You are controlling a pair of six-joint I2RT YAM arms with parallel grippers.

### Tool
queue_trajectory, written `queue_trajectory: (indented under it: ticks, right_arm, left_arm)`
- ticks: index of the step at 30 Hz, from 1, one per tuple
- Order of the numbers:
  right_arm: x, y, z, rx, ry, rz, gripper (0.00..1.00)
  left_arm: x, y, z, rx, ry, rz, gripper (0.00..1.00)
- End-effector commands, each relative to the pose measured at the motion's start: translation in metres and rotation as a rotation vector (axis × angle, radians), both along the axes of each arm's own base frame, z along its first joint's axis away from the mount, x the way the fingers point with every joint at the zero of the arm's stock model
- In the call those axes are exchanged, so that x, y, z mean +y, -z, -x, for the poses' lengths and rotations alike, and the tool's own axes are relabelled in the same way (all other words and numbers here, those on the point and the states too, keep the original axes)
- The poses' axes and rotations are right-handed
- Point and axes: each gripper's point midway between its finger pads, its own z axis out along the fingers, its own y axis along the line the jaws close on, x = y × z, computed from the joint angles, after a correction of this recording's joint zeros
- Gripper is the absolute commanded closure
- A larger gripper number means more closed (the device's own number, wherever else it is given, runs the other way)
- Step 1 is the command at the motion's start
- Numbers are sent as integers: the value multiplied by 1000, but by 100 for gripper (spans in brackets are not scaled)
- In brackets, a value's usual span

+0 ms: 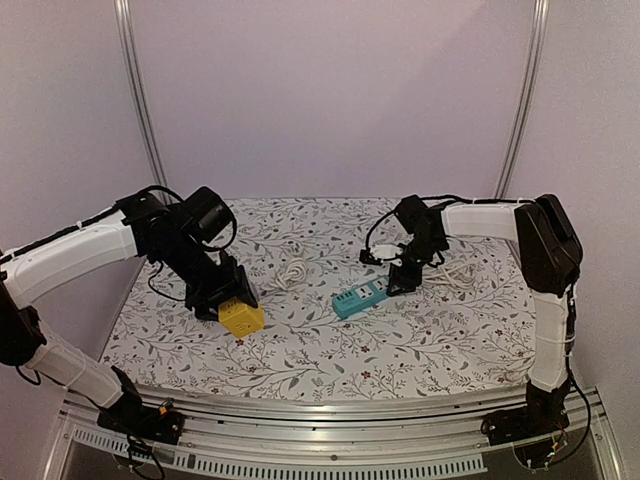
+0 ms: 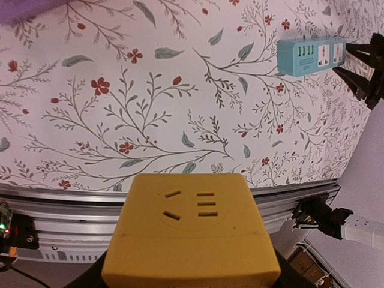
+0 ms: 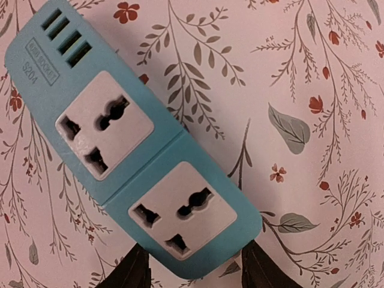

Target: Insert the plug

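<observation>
Floral cloth (image 1: 330, 350), right gripper (image 3: 195, 267) closing on blue strip (image 3: 132, 162)

Top camera high at the near edge, looking down across the worktop (image 1: 400, 340), left wrist close behind yellow block (image 2: 189, 231), right wrist directly over teal power strip (image 3: 171, 150), seen in all.

A: Arm colours?
B: White shells on the long links of the left arm (image 1: 75, 255) and right arm (image 1: 480, 220), black at the joints; black bases bolted at the near edge of the floral table (image 1: 330, 350).
A: Cables?
B: Thin black ones, looped along both arms above the table.
A: Grippers?
B: Black all over on the left gripper (image 1: 228, 300) and right gripper (image 1: 402, 283), with angular, tapering fingers (image 3: 129, 273).
</observation>
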Motion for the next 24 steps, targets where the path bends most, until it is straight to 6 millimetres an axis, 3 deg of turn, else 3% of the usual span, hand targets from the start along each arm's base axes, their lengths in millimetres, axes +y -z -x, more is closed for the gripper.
queue_trajectory:
  ticks: [1,3,13,20,24]
  right_arm:
    - [9,-9,9,34,-12,-43,61]
    - [9,-8,11,39,2,-37,67]
    - [29,-9,54,128,39,-24,70]
    - [76,-29,96,157,87,-92,66]
    - [102,-34,107,200,170,-171,64]
  left_arm:
    - [4,-2,-3,-5,8,14,100]
    - [3,-2,-5,-5,15,14,100]
    - [1,-8,-9,-27,14,33,100]
    - [9,-11,-2,-39,-2,41,100]
    - [15,-10,5,-31,-20,42,100]
